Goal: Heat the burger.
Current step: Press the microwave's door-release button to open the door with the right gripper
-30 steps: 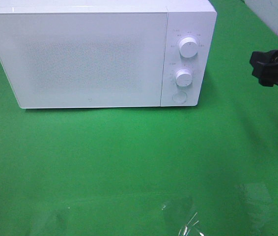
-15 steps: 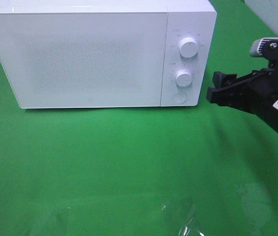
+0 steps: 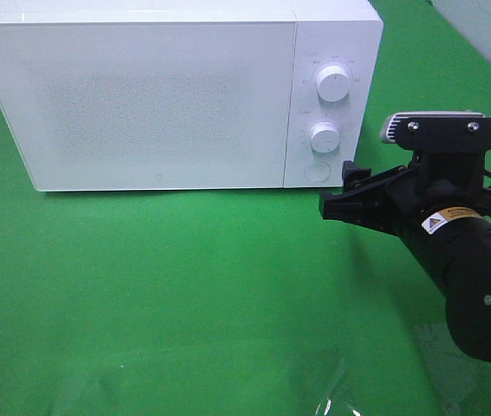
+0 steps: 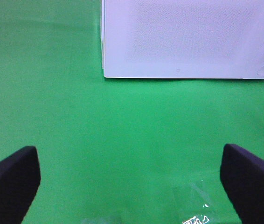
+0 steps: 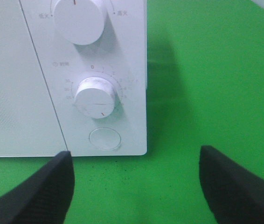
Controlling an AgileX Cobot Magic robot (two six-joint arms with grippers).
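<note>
The burger is out of view in every frame. A white microwave [image 3: 159,95] stands at the back of the green table with its door closed. In the exterior view my right gripper [image 3: 339,191] hovers open just right of and below the round door button [image 3: 317,172]. The right wrist view looks at that button [image 5: 105,138] and the lower knob [image 5: 97,97], with the dark fingers [image 5: 34,196] spread wide and nothing between them. My left gripper [image 4: 129,186] is open over bare green cloth, some way in front of the microwave [image 4: 188,37].
An upper knob [image 3: 332,84] and a lower knob [image 3: 324,136] sit on the control panel. A crinkled clear film [image 3: 324,390] lies near the front edge of the green cloth [image 3: 185,286]. The film also shows in the left wrist view [image 4: 192,212].
My right arm has swung in from the right edge, moving left and down until its gripper is near the microwave's lower right corner. The microwave stayed put.
</note>
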